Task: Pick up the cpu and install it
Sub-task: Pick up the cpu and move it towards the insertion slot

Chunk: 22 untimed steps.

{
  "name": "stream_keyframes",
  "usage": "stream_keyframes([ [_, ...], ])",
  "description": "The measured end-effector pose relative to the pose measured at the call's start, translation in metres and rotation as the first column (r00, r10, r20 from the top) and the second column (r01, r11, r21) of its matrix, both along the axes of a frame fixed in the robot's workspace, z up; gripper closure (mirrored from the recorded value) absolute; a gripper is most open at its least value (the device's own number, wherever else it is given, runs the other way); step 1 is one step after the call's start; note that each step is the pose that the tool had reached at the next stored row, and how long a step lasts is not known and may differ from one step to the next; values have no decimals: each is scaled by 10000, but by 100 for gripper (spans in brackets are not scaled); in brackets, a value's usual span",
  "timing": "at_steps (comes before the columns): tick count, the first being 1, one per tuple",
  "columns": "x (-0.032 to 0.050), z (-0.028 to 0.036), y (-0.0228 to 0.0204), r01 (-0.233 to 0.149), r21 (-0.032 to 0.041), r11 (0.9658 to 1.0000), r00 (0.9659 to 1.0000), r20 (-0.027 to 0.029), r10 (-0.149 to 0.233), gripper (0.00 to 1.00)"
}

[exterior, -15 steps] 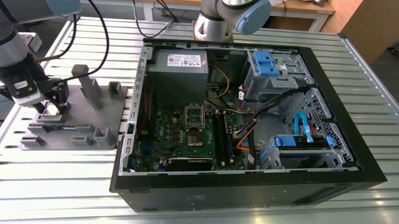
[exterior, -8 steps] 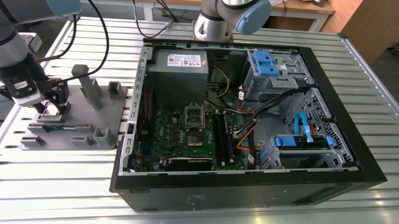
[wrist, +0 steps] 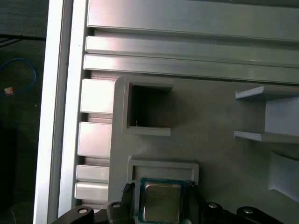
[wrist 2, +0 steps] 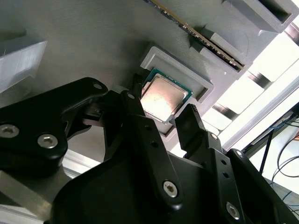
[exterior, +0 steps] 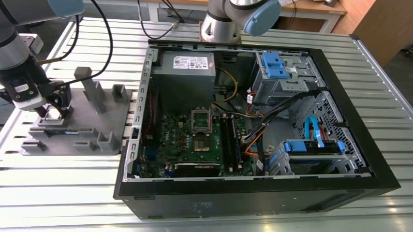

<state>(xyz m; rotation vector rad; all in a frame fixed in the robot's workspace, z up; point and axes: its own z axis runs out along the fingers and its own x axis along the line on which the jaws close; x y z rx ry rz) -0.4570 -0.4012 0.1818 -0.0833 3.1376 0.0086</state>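
Squarely between parted gripper (wrist 2: pixel 162 99) jaws: cpu (wrist 2: pixel 164 95) (in tray (wrist 2: pixel 93 42))

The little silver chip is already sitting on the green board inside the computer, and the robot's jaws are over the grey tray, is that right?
Not quite. The chip lies in its pocket in the grey tray, not on the green board; the second wrist view shows it. The gripper is indeed over that tray, jaws open on either side of the chip.
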Motion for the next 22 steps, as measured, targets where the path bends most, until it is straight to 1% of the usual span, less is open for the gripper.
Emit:
stream_keyframes([
  [17, 0, 0, -15, 1, 8, 10000, 10000, 0, -1, 44],
  [19, 0, 0, -16, 1, 7, 10000, 10000, 0, -1, 45],
  [20, 0, 1, -16, 1, 7, 10000, 10000, -1, -1, 52],
  [22, 0, 1, -16, 1, 7, 10000, 10000, -1, -1, 53],
])
